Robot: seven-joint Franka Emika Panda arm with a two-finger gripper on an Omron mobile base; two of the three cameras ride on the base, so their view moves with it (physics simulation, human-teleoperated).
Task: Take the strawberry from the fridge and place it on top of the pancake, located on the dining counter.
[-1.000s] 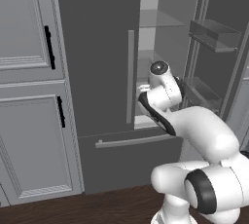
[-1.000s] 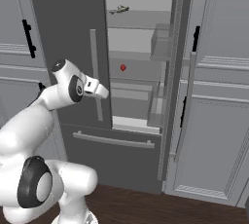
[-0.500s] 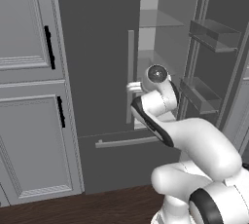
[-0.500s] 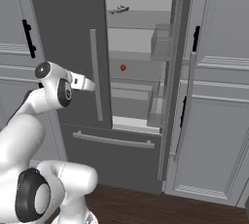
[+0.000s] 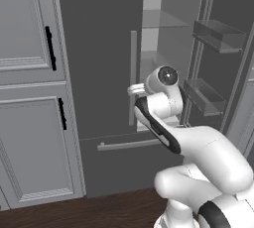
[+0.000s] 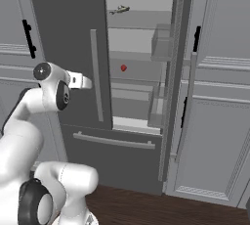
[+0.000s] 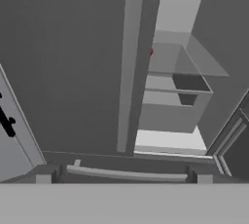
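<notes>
Fingers (image 6: 87, 82) are standing wide and empty as I am swinging the white arm leftward, so they are now sitting in front of the tall dark grey fridge's (image 6: 73, 38) closed left door. Beyond and to their right, the tiny bright red strawberry (image 6: 123, 67) is resting on a glass shelf, waiting to be reached.

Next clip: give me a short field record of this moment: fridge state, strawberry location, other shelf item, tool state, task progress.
fridge: right door swung open, left door shut
strawberry: on a middle shelf inside, untouched
other item: small grey-green flat item on the shelf above
tool: open, empty, in front of the shut left door, outside the fridge
progress: strawberry not yet picked
</notes>
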